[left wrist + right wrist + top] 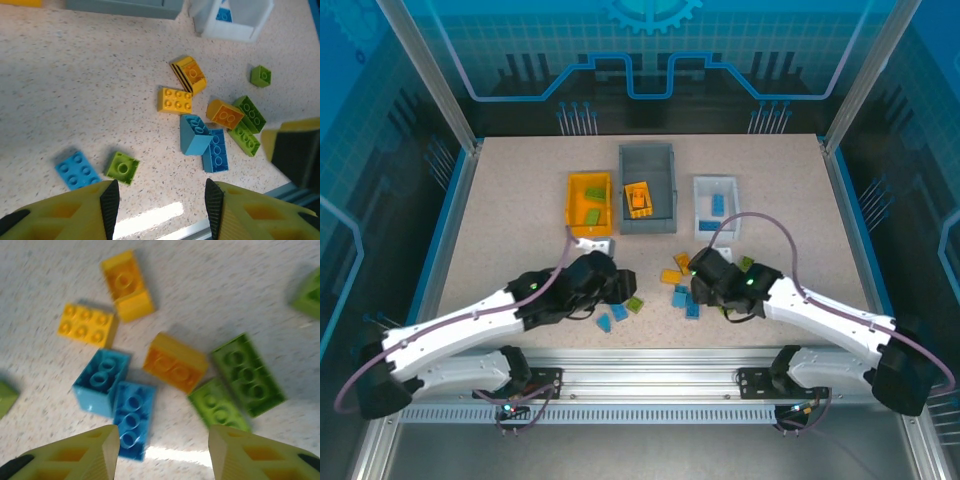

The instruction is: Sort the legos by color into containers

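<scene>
Closest to the lens, the left pincer (162, 200) hangs with its jaws wide and nothing between them. It is above the speckled bench (75, 75), on the near side of the dark grey bin (647, 160) and a little to its left. A light blue brick (76, 170) and a square lime brick (122, 167) lie just beyond its left finger. The right pincer (162, 440) is likewise spread and holds nothing, low over the loose legos (680, 298), which lie on the bench nearer the arms than the dark grey bin and slightly to its right. Under it a dark blue brick (132, 420) lies against a pale blue brick (102, 382). An orange brick (175, 362) sits just beside them, close against a long lime brick (247, 375) and a shorter lime brick (217, 405). A yellow six-stud brick (87, 325) and an orange-yellow brick (127, 287) lie on the side toward the dark grey bin. The yellow-orange bin (572, 205) stands just left of the dark grey bin and has lime pieces (592, 217) in it. The white bin (701, 205) stands to the dark grey bin's right, a gap apart, with two blue bricks (718, 204) inside. The dark grey bin itself holds a flat orange frame (639, 199).
</scene>
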